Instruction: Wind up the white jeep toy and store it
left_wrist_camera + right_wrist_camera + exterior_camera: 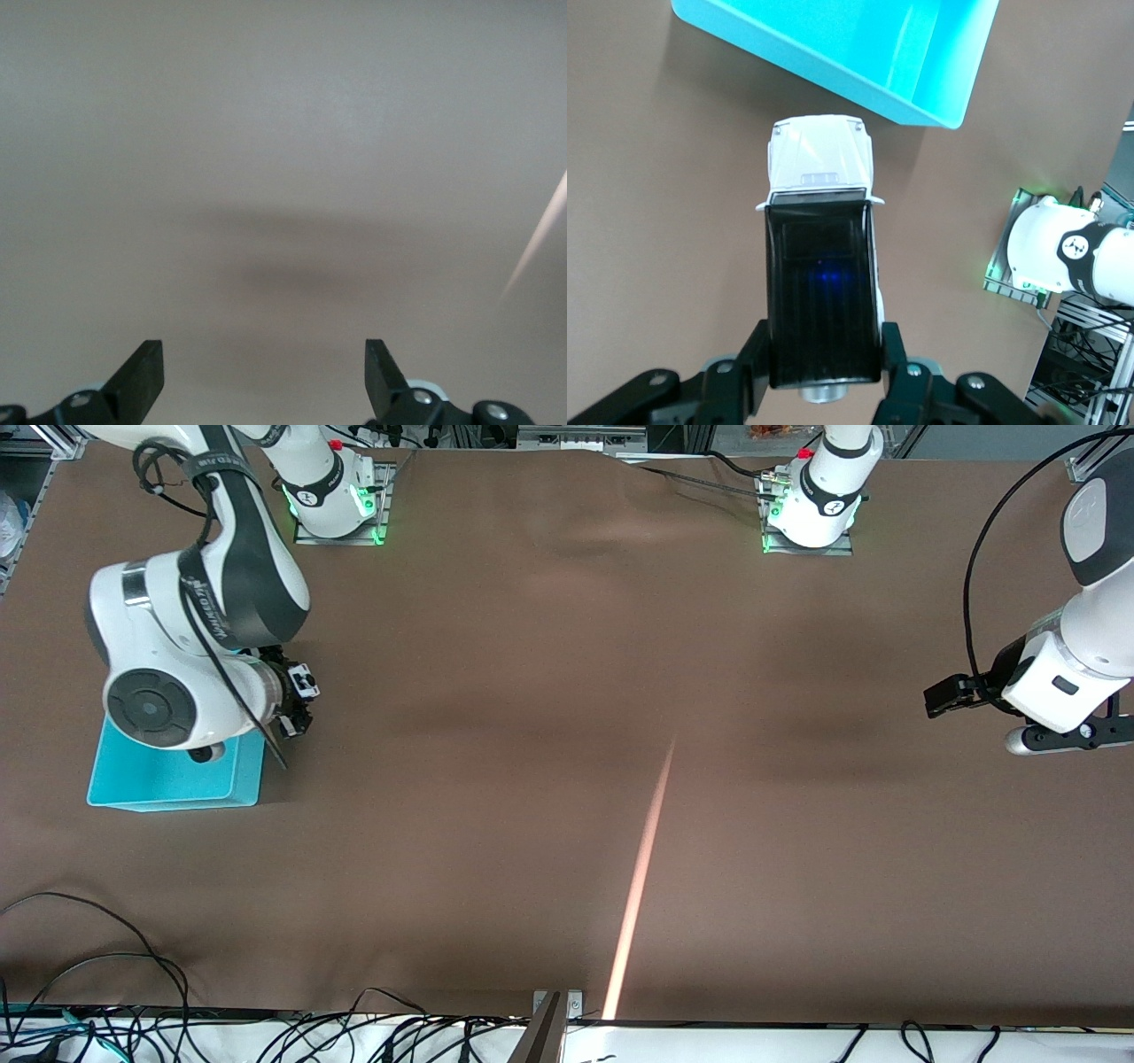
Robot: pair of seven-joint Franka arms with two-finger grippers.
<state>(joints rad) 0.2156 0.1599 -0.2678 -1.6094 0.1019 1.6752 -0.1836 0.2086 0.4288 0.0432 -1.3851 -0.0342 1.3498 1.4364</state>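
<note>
My right gripper is shut on the white jeep toy, its fingers clamped on the sides of the black roof at the rear. The jeep's white bonnet points toward the cyan bin. In the front view the jeep hangs in the right gripper just off the corner of the cyan bin, over the brown cloth. My left gripper waits open over bare cloth at the left arm's end of the table. In the left wrist view, the left gripper has nothing between its fingers.
The right arm's big joint overhangs most of the bin. Both arm bases stand at the table's back edge. A pale streak of light crosses the brown cloth. Loose cables lie along the edge nearest the front camera.
</note>
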